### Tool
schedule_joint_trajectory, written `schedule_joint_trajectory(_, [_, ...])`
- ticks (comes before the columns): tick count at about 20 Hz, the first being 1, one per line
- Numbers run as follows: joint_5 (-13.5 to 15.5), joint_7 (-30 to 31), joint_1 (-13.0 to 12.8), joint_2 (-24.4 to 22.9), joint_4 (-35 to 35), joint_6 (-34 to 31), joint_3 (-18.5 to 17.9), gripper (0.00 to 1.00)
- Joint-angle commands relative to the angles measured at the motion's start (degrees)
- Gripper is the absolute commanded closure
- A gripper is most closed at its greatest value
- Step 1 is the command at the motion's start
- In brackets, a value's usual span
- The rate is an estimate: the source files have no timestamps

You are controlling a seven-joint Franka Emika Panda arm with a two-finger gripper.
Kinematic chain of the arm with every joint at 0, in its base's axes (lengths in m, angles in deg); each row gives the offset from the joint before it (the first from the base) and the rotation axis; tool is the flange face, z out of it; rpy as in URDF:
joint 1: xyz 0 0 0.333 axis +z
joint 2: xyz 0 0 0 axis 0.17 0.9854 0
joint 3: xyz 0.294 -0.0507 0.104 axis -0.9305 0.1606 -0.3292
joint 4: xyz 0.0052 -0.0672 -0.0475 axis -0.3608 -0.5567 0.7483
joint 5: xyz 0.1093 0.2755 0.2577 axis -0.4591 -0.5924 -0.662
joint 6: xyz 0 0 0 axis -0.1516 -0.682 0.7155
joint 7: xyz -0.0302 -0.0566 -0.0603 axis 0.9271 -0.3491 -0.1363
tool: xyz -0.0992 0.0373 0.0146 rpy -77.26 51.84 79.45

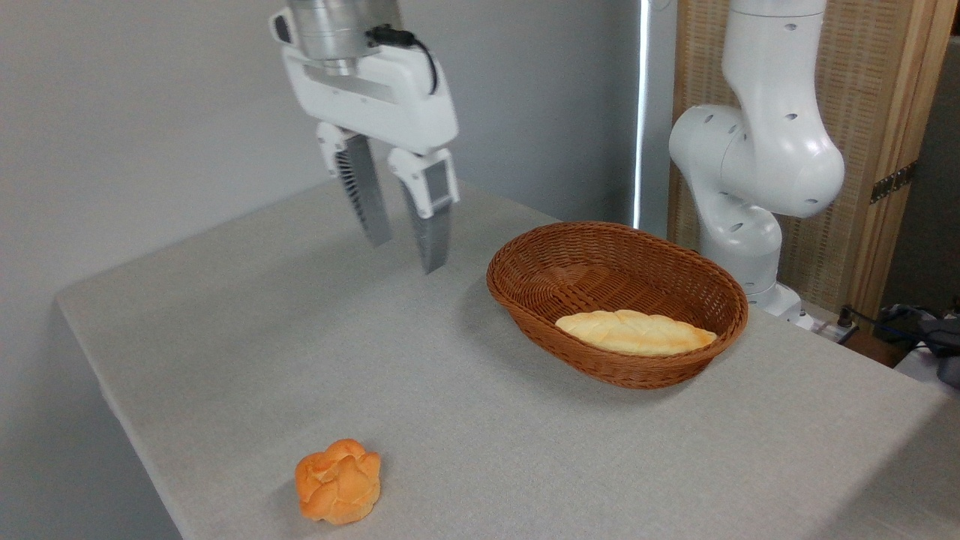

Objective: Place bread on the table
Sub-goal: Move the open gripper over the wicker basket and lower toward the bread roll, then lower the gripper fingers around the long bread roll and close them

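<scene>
The bread (pixel 634 332), a long pale-golden braided loaf, lies inside the brown wicker basket (pixel 525 296) along its near side. The basket rests on the grey cloth-covered table (pixel 465 420) at centre right. My gripper (pixel 405 255) hangs above the table to the left of the basket, fingers pointing down and slightly apart. It is open and holds nothing. It is well clear of the loaf.
A small round orange knotted bun (pixel 339 481) sits near the table's front left edge. The arm's white base (pixel 750 172) rises behind the basket at the right. The table's left edge drops off close to the bun. Cables lie at far right.
</scene>
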Motion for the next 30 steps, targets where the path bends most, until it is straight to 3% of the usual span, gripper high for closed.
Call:
schedule_joint_trajectory(1, [0.48, -3.02, -0.39, -13.17, -14.87, 3.59, -0.37, 0.0])
schedule_joint_trajectory(5, [0.31, -8.04, 0.05, -23.45, -26.28, 3.59, -0.99, 0.0])
schedule_joint_trajectory(9, [-0.48, -9.35, -0.04, -29.6, -34.72, 3.33, -1.08, 0.0])
schedule_joint_trajectory(12, [-4.17, -16.28, 0.14, -33.4, -41.33, 3.42, -3.44, 0.0])
schedule_joint_trajectory(16, [-7.94, -19.81, 0.05, -33.05, -43.8, 4.73, -6.26, 0.0])
schedule_joint_trajectory(19, [-9.45, -28.58, 0.05, -32.7, -43.89, 5.09, -6.44, 0.0])
schedule_joint_trajectory(25, [-9.8, -38.35, -0.39, -31.56, -45.65, 5.53, -11.88, 0.0])
schedule_joint_trajectory(30, [-9.8, -38.54, -0.48, -30.86, -45.74, 7.45, -12.41, 0.0])
